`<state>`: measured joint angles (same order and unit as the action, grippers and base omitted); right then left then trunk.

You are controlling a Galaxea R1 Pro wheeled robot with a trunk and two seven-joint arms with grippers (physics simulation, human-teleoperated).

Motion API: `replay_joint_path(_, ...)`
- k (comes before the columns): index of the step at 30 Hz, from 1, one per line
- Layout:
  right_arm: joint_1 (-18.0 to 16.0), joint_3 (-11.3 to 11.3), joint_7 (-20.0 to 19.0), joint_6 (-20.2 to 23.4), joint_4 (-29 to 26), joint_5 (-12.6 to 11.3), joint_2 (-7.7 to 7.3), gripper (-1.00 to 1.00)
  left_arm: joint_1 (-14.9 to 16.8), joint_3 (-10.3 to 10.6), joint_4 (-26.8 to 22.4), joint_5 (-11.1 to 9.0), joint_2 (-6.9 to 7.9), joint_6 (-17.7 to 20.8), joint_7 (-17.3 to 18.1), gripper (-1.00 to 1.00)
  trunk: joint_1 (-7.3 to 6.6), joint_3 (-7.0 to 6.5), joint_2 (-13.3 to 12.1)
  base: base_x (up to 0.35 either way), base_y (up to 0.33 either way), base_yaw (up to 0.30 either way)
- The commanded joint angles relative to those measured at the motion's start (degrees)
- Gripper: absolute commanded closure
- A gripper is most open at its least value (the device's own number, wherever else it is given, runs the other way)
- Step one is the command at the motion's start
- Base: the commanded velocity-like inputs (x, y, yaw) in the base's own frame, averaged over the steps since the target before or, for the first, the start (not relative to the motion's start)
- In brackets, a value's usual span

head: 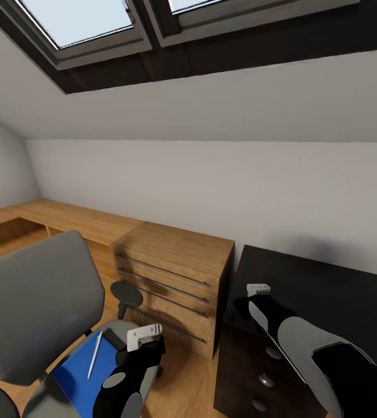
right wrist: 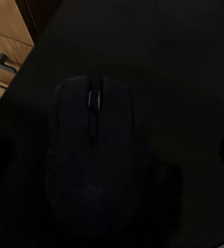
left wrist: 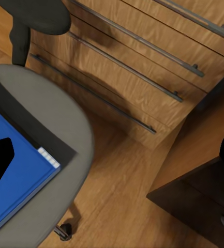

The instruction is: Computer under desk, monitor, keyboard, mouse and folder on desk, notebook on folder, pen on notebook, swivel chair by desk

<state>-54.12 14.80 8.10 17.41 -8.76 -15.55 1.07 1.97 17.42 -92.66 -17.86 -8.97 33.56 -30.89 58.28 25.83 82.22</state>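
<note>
The grey swivel chair point(head: 32, 302) stands at the lower left. A blue folder point(head: 78, 374) lies on its seat point(left wrist: 65, 113), with a pale pen point(head: 94, 354) on top of it. My left gripper point(head: 145, 342) hovers open over the seat's front edge, beside the folder point(left wrist: 24, 170). The black mouse point(right wrist: 93, 155) lies on the desk's black top point(head: 327, 290). My right gripper point(head: 258, 293) hangs just above the mouse, apparently open and straddling it. The notebook, keyboard, monitor and computer are out of view.
A low light-wood cabinet point(head: 177, 278) with long bar handles stands between the chair and the desk's black drawer unit point(head: 252, 371). The chair's black armrest point(head: 126, 292) rises near my left gripper. A sloped wall with skylights closes the room behind.
</note>
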Motion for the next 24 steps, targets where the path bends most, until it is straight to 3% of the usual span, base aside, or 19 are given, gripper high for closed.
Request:
replay_joint_path(1, 0.0, 0.5, 0.3, 0.3, -0.1, -0.6, -0.01, -1.00, 0.1, 0.1, -0.1, -0.6, 0.01, 0.1, -0.6, -1.00, 0.23, 0.25, 0.5, 0.000, 0.000, 0.000)
replay_joint_path(5, 0.0, 0.5, 0.3, 0.3, -0.1, -0.6, -0.01, -1.00, 0.1, 0.1, -0.1, -0.6, 0.01, 0.1, -0.6, -1.00, 1.10, 0.97, 2.1, 0.000, 0.000, 0.000)
replay_joint_path(24, 0.0, 0.5, 0.3, 0.2, 0.0, -0.6, -0.01, -1.00, 0.1, 0.1, -0.1, -0.6, 0.01, 0.1, -0.6, -1.00, 1.10, 0.97, 2.1, 0.000, 0.000, 0.000)
